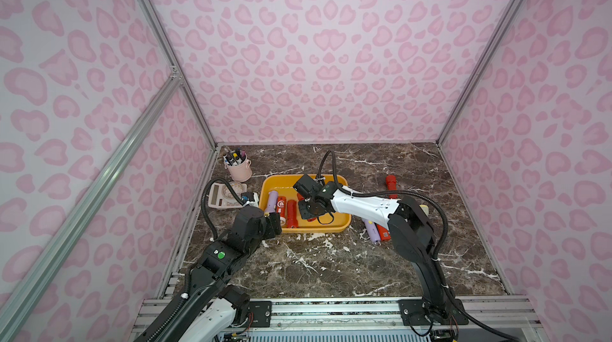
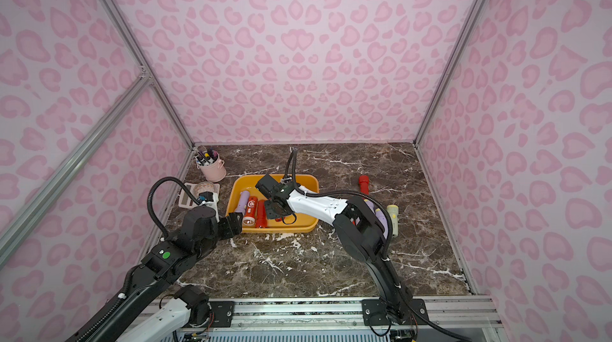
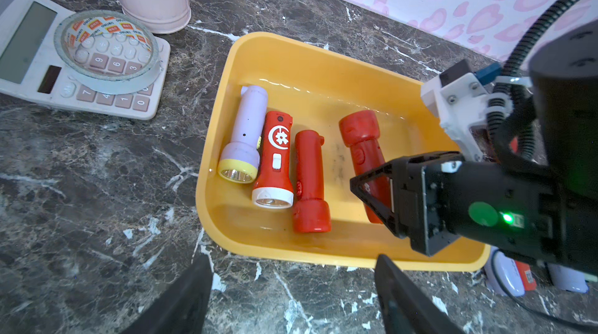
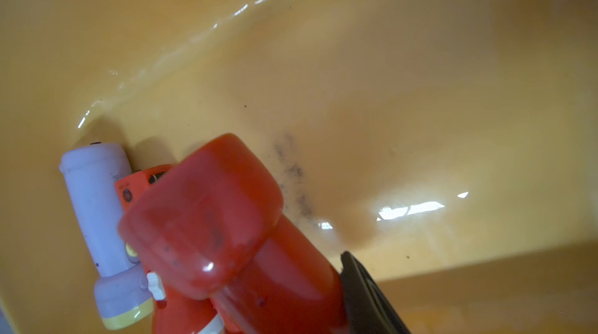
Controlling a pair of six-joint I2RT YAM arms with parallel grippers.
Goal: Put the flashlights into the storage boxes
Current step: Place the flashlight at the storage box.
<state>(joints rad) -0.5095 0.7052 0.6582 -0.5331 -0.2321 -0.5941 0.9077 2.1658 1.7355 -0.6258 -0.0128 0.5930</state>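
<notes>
The yellow storage box (image 1: 281, 180) (image 3: 291, 67) holds a lilac flashlight (image 3: 244, 135), a red-and-white one (image 3: 275, 157) and a plain red one (image 3: 309, 180), lying side by side. My right gripper (image 1: 305, 212) (image 3: 375, 199) reaches down into the box, shut on another red flashlight (image 3: 359, 132) (image 4: 207, 219). One of its fingers (image 4: 365, 293) shows beside the body. My left gripper (image 1: 276, 224) (image 3: 293, 284) stands open and holds nothing, over the table just outside the box's near left rim. Loose flashlights lie to the right: red (image 1: 390, 184), lilac (image 1: 372, 231), pale (image 2: 392, 216).
A pink pen cup (image 1: 238, 168) stands at the back left. A beige calculator (image 3: 29, 57) with a tape roll (image 3: 106, 47) on it lies left of the box. The right arm (image 1: 410, 224) crosses over the loose flashlights. Pink walls close in three sides.
</notes>
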